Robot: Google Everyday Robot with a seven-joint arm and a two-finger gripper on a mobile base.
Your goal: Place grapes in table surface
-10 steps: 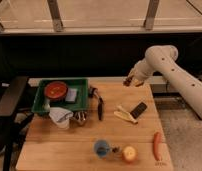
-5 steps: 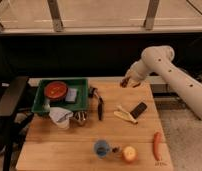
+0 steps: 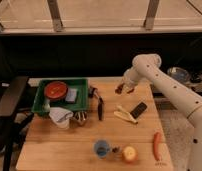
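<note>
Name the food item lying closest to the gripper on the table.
The banana. It lies below the gripper, beside the phone; the apple and carrot sit far off at the front edge.

Grapes at the gripper, over the far right part of the table.

The grapes [image 3: 119, 90], a small dark red-purple cluster, hang at the gripper [image 3: 125, 89] over the table surface [image 3: 69, 145], near its far edge and toward the far right corner. Whether they touch the wood cannot be told. The table surface is a pale tan butcher-block top of lengthwise planks, lying level, its near edge running out of view.
</note>
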